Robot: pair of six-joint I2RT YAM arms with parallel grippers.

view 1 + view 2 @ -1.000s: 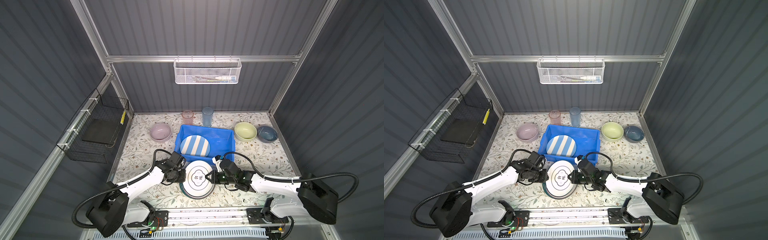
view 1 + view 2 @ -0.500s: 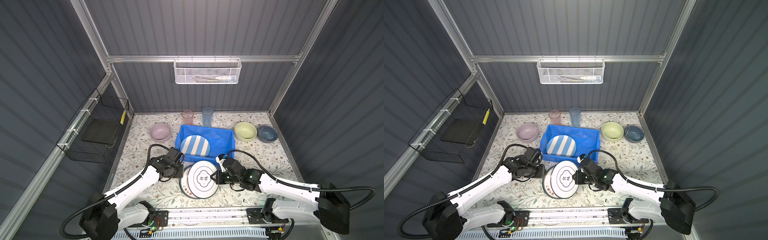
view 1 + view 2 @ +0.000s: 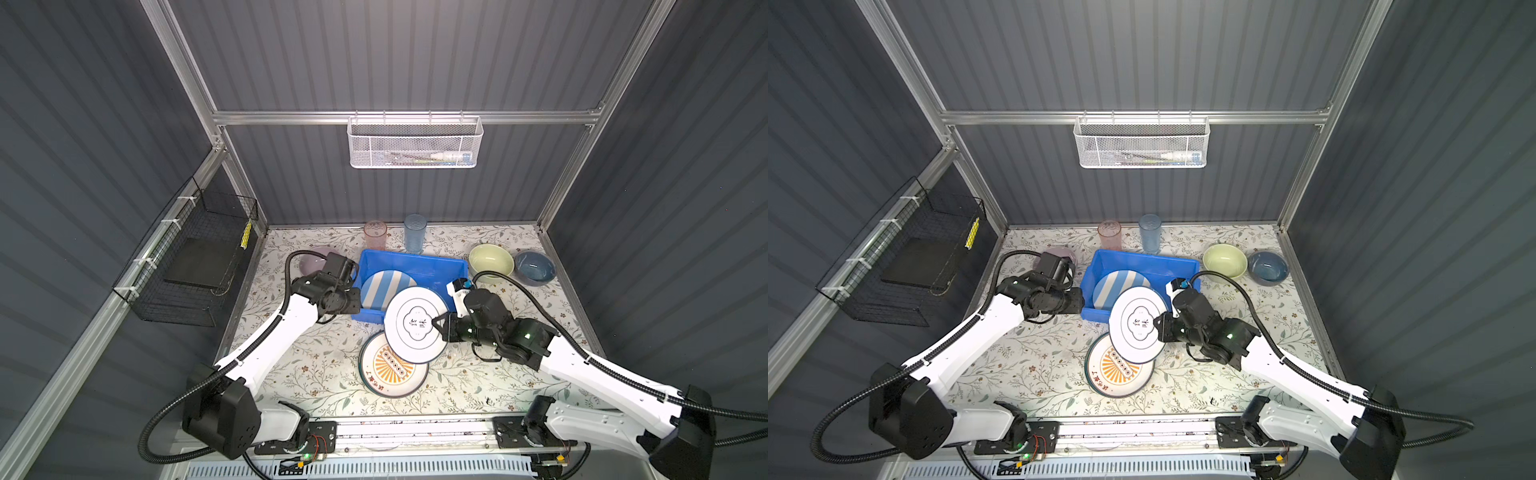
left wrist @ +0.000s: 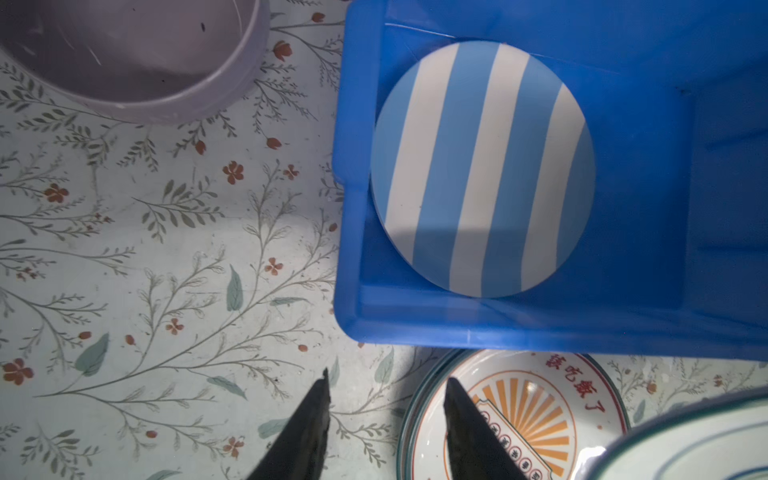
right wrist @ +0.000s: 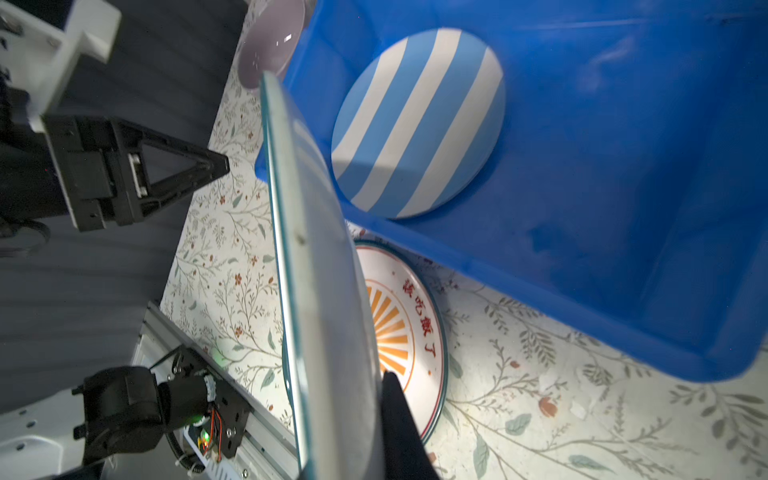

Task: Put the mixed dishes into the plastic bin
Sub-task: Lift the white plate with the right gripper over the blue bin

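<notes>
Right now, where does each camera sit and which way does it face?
A top view: high overhead, looking down on the table; left arm and right arm show, right jaws shut on the white ringed plate.
A top view: same head, same downward look at the blue bin; both arms.
Left wrist: on the left arm, looking past the open left jaws at the striped plate.
Right wrist: on the right arm, looking along the held plate's edge; one finger shows.
Shared: both wrist views show the orange sunburst plate.

White mesh basket [image 3: 415, 143] hangs rearward, perhaps holding tubes; black wire basket [image 3: 195, 266] left.
</notes>
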